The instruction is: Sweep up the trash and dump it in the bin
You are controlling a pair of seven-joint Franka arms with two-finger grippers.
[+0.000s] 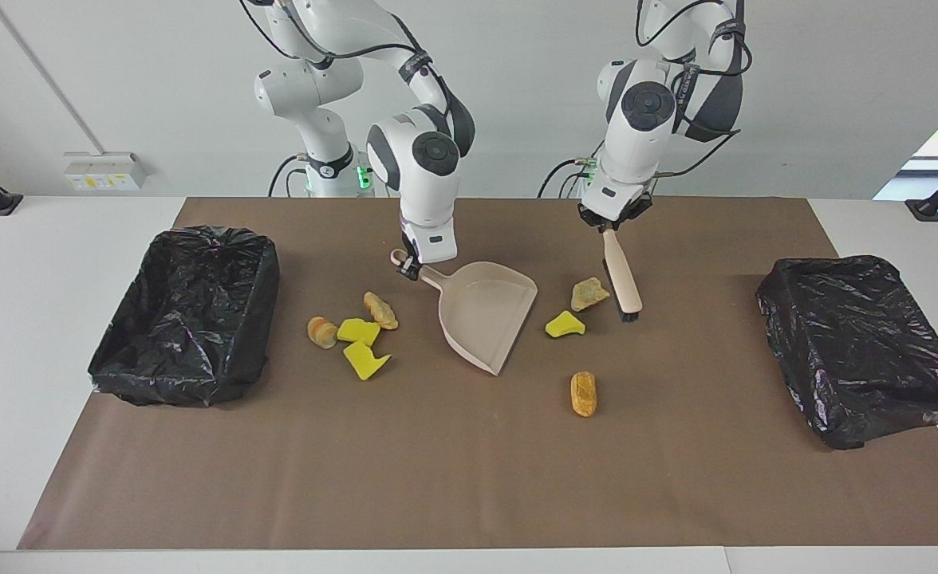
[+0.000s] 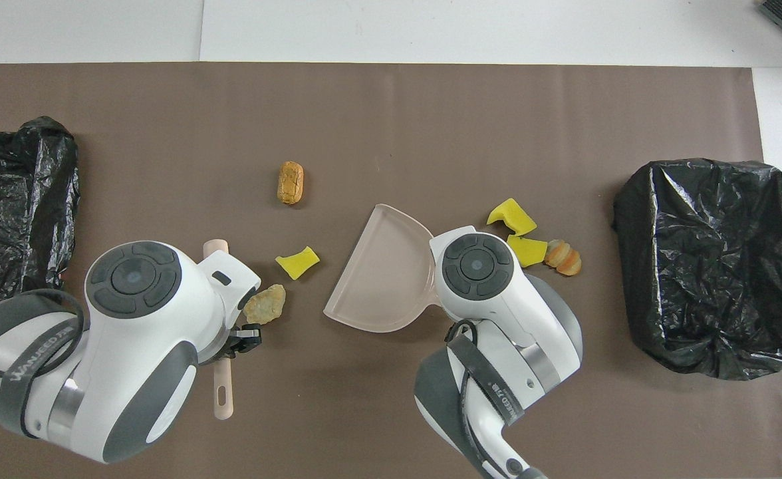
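A brown mat (image 1: pixel 469 478) covers the table, with one black-lined bin (image 1: pixel 186 315) at the left of the facing view and another bin (image 1: pixel 864 347) at its right.

The right arm, entering at the upper left of that view, has its right gripper (image 1: pixel 410 269) clenched on the handle of the pink dustpan (image 1: pixel 485 315), whose mouth opens toward the lower right of the frame. The left arm, from the upper right, holds the brush (image 1: pixel 622 275) with its left gripper (image 1: pixel 606 225) clamped on the handle's top, bristles clear above the mat.

Of the trash, four pieces sit in a cluster (image 1: pixel 351 331) left of the dustpan in the facing view, just below the right gripper's fingers. A brown lump (image 1: pixel 589 294) lies just beside the brush head, a yellow wedge (image 1: pixel 565 324) between it and the dustpan's mouth, both below the left gripper's fingers. A bread piece (image 1: pixel 583 393) lies alone lower in the frame, apart from both grippers
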